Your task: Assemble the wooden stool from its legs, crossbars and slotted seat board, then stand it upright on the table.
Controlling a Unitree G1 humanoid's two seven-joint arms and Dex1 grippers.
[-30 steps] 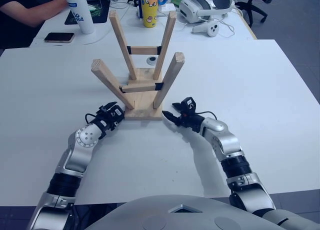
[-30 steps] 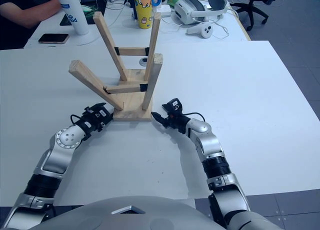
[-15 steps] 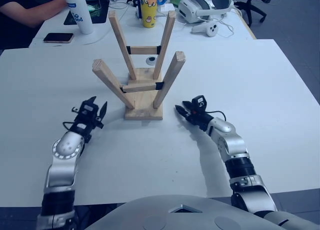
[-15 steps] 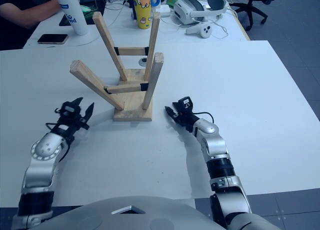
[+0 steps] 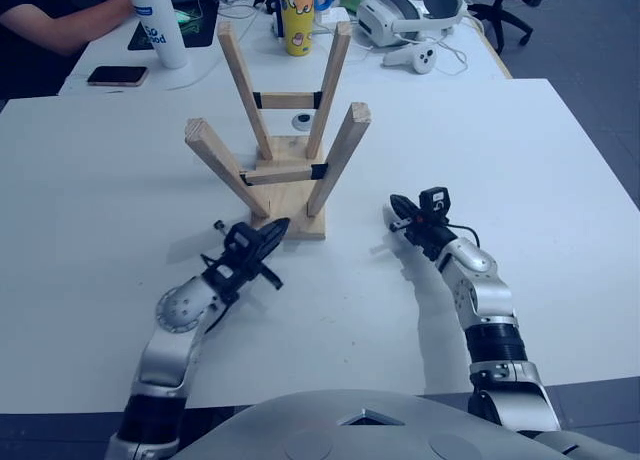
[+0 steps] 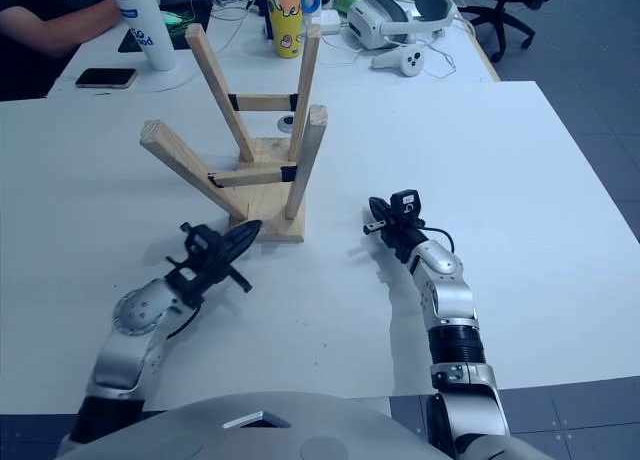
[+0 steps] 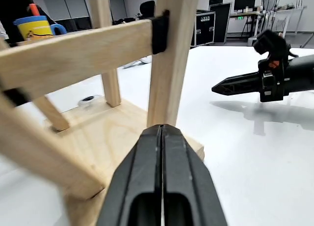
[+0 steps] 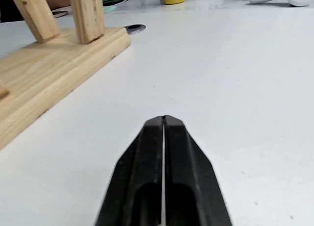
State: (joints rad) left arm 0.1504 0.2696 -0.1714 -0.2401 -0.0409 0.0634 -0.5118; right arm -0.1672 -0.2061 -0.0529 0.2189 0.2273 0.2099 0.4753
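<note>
I have a white table [image 5: 500, 150] in front of me. The wooden stool [image 5: 285, 172] sits on it upside down, seat board [image 5: 300, 228] flat on the top and legs [image 5: 340, 155] pointing up. A small round dark disc [image 5: 301, 122] lies just behind the seat board.
</note>
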